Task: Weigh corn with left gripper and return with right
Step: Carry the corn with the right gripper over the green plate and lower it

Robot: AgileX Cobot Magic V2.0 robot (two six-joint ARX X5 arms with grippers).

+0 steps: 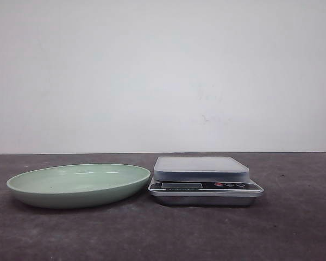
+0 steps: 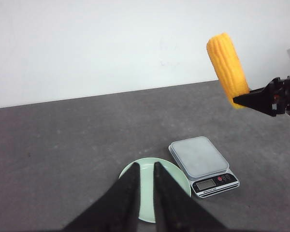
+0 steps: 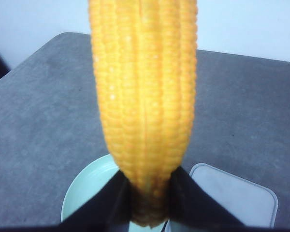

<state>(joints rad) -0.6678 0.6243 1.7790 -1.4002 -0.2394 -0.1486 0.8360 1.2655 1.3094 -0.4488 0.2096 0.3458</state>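
Since weighing looks done, the right gripper [image 3: 145, 193] pinches the corn [image 3: 145, 96] by one end, high above the empty plate [image 1: 22, 187] left of the scale [image 1: 201, 168], ready to return it, while the left gripper [image 2: 146, 176] hovers narrow and empty.

corn [image 3: 145, 96]: yellow-orange, ribbed | plate [image 1: 79, 185]: pale green | scale [image 1: 205, 179]: silver-grey | table [image 1: 152, 234]: dark grey

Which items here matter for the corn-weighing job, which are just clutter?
In the job:
- yellow ribbed corn cob, clamped in right gripper
- grey-topped digital scale
- pale green round plate
- left gripper, holding nothing

Lying about:
- nothing visible on the grey table
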